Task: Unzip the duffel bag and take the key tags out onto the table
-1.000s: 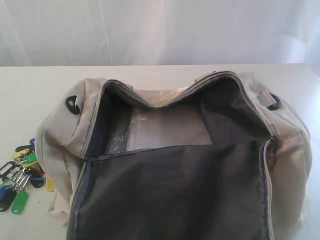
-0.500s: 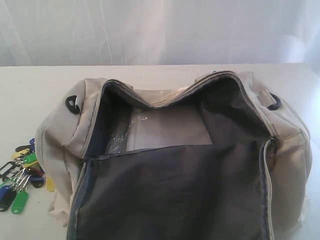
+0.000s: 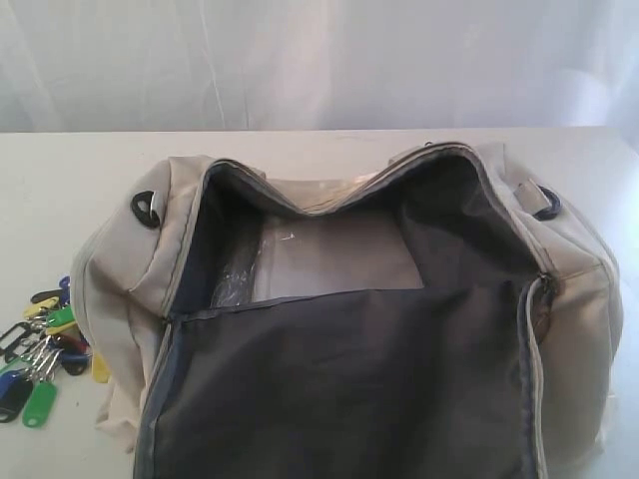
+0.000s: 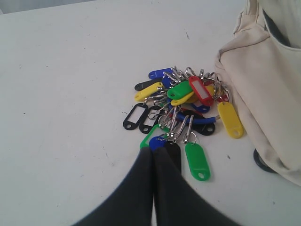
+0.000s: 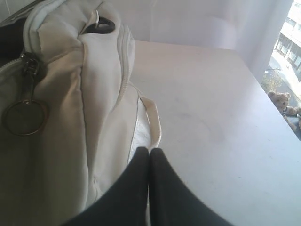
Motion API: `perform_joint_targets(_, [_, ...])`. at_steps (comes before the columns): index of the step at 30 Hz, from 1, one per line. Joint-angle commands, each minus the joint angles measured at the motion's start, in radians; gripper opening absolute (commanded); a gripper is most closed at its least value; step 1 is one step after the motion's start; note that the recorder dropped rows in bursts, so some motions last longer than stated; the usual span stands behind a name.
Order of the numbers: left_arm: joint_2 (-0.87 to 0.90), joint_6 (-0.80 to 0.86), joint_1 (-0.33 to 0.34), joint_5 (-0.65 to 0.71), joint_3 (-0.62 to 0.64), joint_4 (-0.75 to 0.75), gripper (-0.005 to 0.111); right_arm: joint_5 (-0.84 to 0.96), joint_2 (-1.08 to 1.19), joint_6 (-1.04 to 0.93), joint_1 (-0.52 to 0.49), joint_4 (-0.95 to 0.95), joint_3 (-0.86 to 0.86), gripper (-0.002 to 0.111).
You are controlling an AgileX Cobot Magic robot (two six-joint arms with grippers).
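a pale curtain [image 3: 319,60] is hanging behind the white table [image 3: 60,190], and the duffel bag [image 3: 120,259] is sitting across most of the tabletop. the bag's top is lying unzipped and gaping wide. its dark grey lining [image 3: 339,389] is showing, and a pale flat panel [image 3: 329,254] with some crinkled clear film is lying at the bottom. a black strap ring [image 3: 147,208] is sitting on the bag's left end.

the key tags [image 3: 40,354] are lying out on the table just beside the bag's left end, bunched in green, blue, yellow, red and black on metal rings. in the left wrist view one yellow tag [image 4: 230,119] is lying close against the bag's cream fabric.

the left gripper [image 4: 153,149] is hovering at the edge of the bunch farthest from the bag, its two dark fingers pressed together and gripping nothing. whether its tips are touching the nearest tag cannot be told.

the right gripper [image 5: 149,149] is hanging beside the bag's right end, fingers likewise closed tip to tip and carrying nothing. next to it a pale webbing handle [image 5: 153,117] is curving down the bag's side, and a metal pull ring [image 5: 24,117] is dangling from the grey zipper. well away from the bag, past the table edge, a small teddy bear [image 5: 282,101] is sitting.
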Motion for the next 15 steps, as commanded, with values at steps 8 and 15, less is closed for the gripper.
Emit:
perform_joint_targets(8, [-0.004,0.0,-0.006,0.001,0.004,0.002,0.0,-0.013,-0.006,0.005,0.061,-0.007,0.005,0.0])
perform_joint_targets(15, [-0.004,0.0,-0.006,0.001,0.004,0.002,0.0,-0.011,-0.006,0.005,0.061,-0.007,0.005,0.0])
